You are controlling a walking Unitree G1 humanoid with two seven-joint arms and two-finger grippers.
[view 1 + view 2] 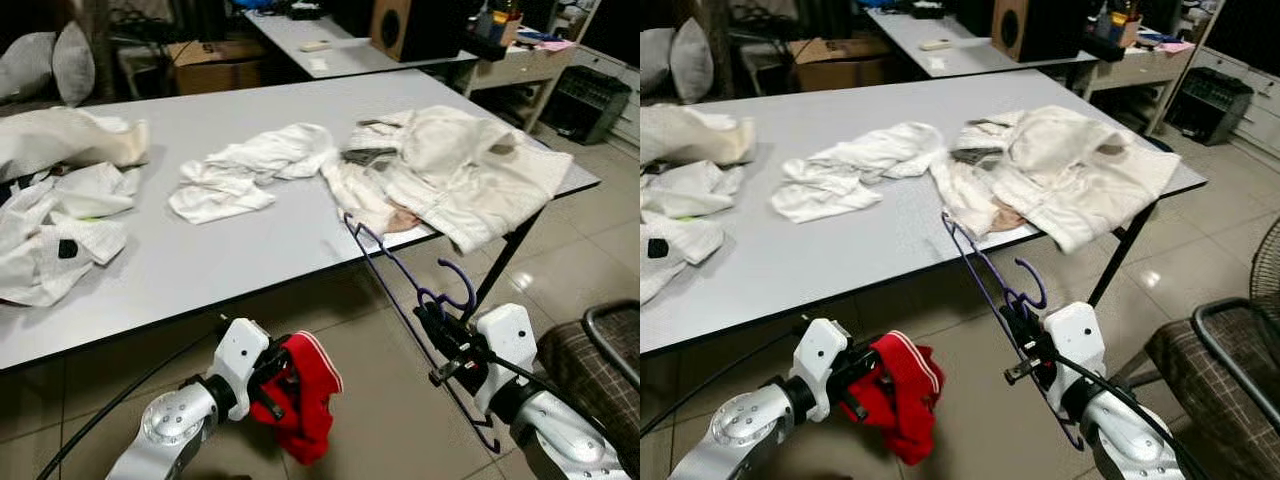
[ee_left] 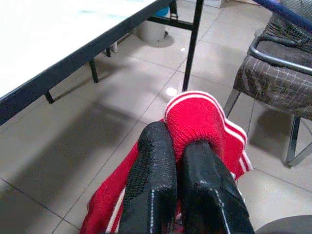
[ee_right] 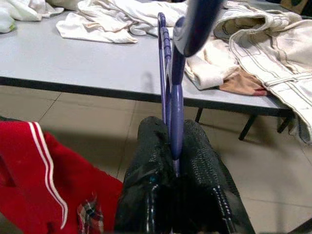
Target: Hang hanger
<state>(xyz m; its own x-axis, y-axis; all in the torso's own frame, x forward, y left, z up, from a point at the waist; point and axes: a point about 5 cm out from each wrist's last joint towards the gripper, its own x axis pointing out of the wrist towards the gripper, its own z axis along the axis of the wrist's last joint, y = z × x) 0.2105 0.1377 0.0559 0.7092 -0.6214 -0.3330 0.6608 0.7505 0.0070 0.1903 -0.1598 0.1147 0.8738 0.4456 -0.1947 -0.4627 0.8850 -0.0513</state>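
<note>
A purple hanger (image 1: 400, 290) slants from the table's front edge down to my right gripper (image 1: 440, 335), which is shut on it just below the hook; in the right wrist view the hanger (image 3: 171, 92) stands between the black fingers (image 3: 146, 146). A red garment with white stripes (image 1: 305, 395) hangs from my left gripper (image 1: 272, 375), which is shut on its cloth. The left wrist view has the red garment (image 2: 200, 122) pinched between the fingers (image 2: 153, 161). Both grippers are below the table's front edge, over the tiled floor.
The grey table (image 1: 230, 250) carries several white garments, among them a cream jacket (image 1: 470, 170) at its right end. A chair with a checked seat (image 1: 595, 365) stands at my right. Boxes, a speaker and a second table stand behind.
</note>
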